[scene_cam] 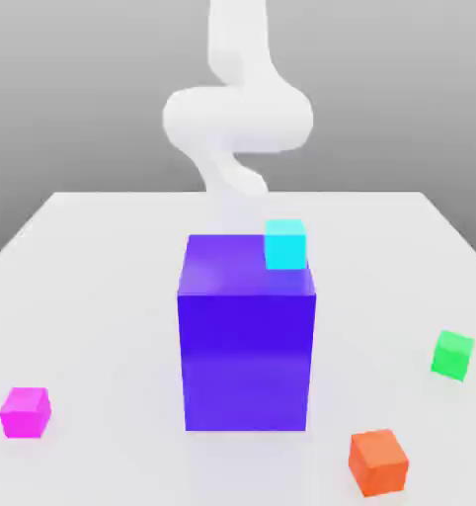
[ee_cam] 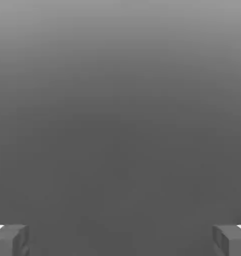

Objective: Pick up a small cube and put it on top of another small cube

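Note:
The small magenta-pink cube (scene_cam: 26, 412) rests on the white table (scene_cam: 104, 287) at the front of the exterior view's left. The small green cube (scene_cam: 452, 354) lies on the table far over on the exterior view's right. My white arm (scene_cam: 237, 119) rises behind the big block, well away from both cubes. In the hand view my gripper (ee_cam: 120, 241) is open: its two grey fingertips (ee_cam: 10, 240) stand wide apart, with only a plain grey backdrop between them.
A big blue-purple block (scene_cam: 246, 346) stands mid-table between the two cubes. A small cyan cube (scene_cam: 284, 244) sits at its top back corner, toward the exterior view's right. A small orange cube (scene_cam: 378, 462) lies at the front right.

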`<state>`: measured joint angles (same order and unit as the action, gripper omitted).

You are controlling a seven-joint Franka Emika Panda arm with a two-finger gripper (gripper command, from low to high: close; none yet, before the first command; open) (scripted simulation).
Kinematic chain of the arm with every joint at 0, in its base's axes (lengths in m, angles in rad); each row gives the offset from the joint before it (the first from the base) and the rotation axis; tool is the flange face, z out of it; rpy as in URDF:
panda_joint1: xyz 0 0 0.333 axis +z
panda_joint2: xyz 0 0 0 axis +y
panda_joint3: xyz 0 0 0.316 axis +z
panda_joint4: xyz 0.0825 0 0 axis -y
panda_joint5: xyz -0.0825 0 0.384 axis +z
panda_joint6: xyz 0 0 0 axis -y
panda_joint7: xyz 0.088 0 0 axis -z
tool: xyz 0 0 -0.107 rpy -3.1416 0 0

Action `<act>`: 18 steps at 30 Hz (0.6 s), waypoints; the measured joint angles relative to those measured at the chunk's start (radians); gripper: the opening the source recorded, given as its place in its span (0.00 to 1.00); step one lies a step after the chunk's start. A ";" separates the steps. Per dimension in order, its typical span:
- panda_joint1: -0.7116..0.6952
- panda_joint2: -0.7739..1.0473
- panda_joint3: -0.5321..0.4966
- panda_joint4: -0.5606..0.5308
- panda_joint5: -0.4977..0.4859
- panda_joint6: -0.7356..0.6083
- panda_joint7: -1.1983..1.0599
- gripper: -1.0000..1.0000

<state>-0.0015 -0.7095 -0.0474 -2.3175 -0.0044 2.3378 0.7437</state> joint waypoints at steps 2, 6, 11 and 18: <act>-0.001 0.076 -0.043 -0.015 -0.002 0.032 -0.049 0.50; -0.006 0.219 -0.126 -0.043 0.007 0.093 -0.152 0.50; -0.016 0.397 -0.231 -0.078 0.039 0.168 -0.293 0.50; -0.074 0.657 -0.343 -0.125 0.137 0.271 -0.530 0.50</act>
<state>-0.0753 -0.0521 -0.3901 -2.4430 0.1331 2.6087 0.2137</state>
